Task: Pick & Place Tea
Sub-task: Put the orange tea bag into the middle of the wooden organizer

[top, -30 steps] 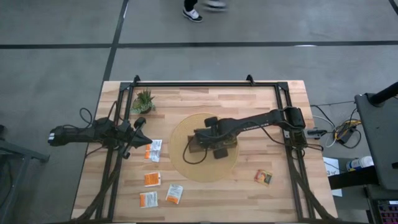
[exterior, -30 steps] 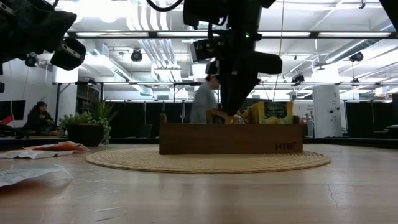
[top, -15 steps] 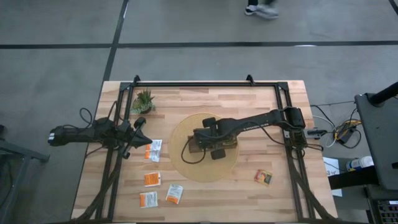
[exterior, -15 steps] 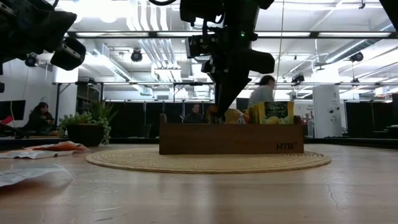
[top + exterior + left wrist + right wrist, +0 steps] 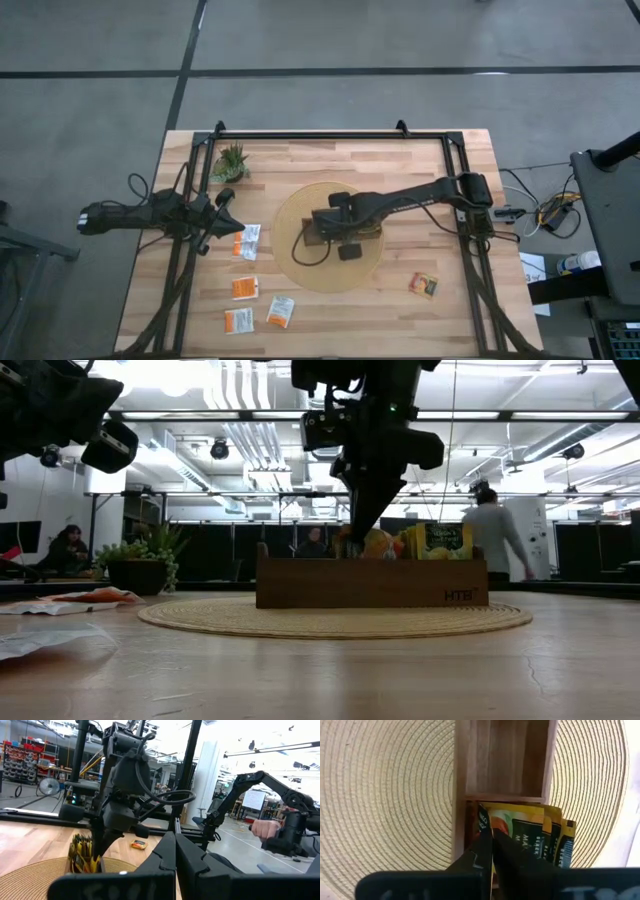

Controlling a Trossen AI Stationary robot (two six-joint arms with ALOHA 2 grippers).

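Right claw [image 5: 490, 845] sits pinched shut over the wooden tray [image 5: 502, 765] on the round woven mat [image 5: 290, 215], tips just beside the yellow-green tea sachets [image 5: 530, 837] standing inside it; I see nothing gripped. Left claw [image 5: 222, 222] waits closed near loose sachets [image 5: 247, 241] on the surface [image 5: 400, 310].

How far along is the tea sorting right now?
Done: several yellow tea sachets stand in one compartment of the dark wooden tray. In hand: the right gripper, jaws shut, sits over them. Left: six loose sachets on the butcher-block table; the neighbouring compartment is empty.
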